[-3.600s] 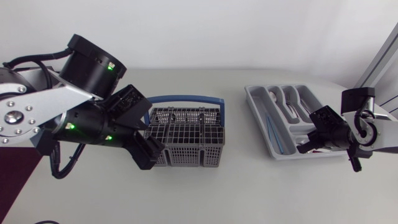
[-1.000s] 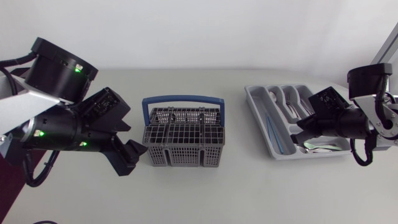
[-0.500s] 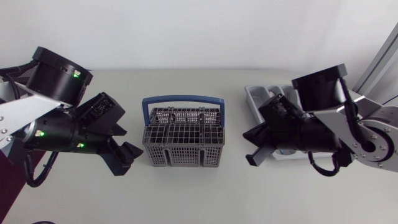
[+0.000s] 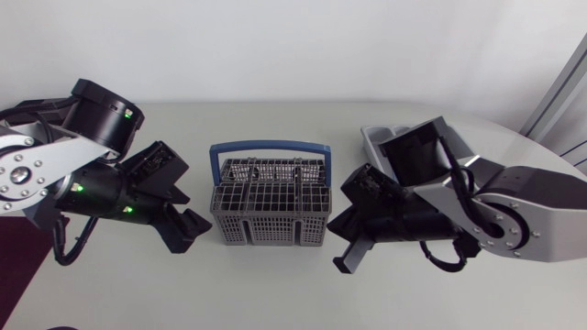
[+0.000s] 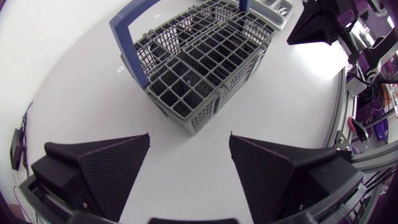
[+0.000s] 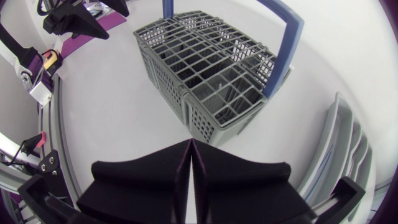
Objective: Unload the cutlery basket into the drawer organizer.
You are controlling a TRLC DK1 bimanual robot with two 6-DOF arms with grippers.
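Standing between a wide-spread left pincer point(image 5: 188, 138) and a pressed-together right pincer point(image 6: 189, 147), grey mesh cutlery basket point(image 4: 271, 203) with blue handle point(image 4: 271, 145).

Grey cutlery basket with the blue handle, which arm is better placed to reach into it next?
Probably left: the left pincer is open beside the grey plastic cutlery basket, facing it. The right pincer is as close but shut, so it must open first.

Pale grey-white table point(image 4: 275, 284): smooth matte top, soft shadows, rounded edge at far right.
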